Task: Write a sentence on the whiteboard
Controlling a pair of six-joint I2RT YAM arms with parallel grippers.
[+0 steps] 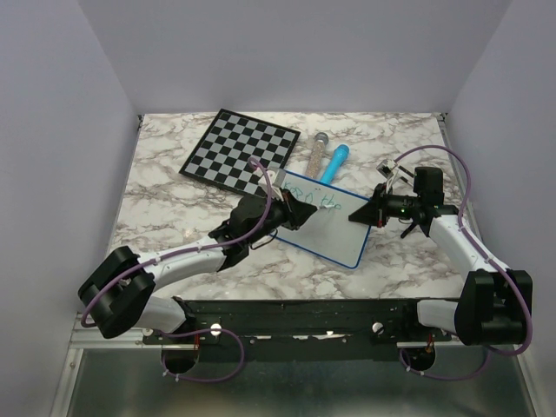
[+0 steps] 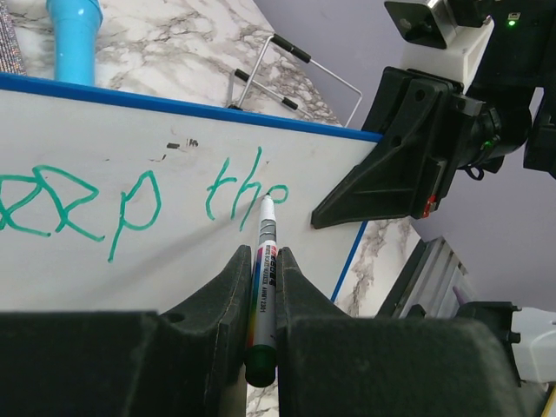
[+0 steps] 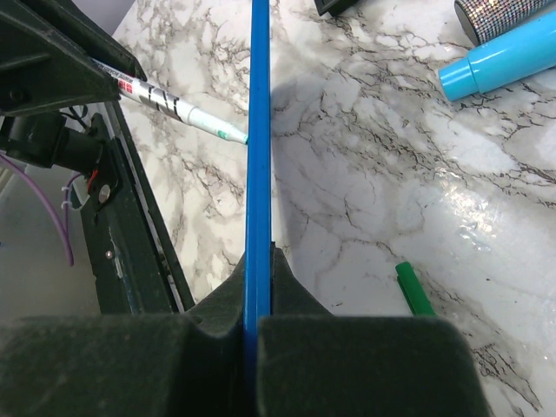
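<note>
**Two words written, more to come**

Two green words of the sentence (image 2: 139, 202), "Keep the", are on the whiteboard (image 1: 340, 236), mid-table between the arms. The rest looks unwritten. The left claw (image 2: 263, 257) clamps a marker (image 2: 266, 233), tip at the "e". The right claw (image 3: 258, 287) pinches the board's blue rim. Only the left wrist and top views read the letters. Only the right shows a green cap (image 3: 415, 291).

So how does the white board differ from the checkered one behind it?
The whiteboard is plain white, blue-rimmed, with green handwriting; the chessboard is black-and-white checks. The right gripper clamps the whiteboard's edge, and the left gripper holds a marker to it; no gripper holds the chessboard. The chessboard lies farther back than the whiteboard. Both are flat rectangular boards.
</note>
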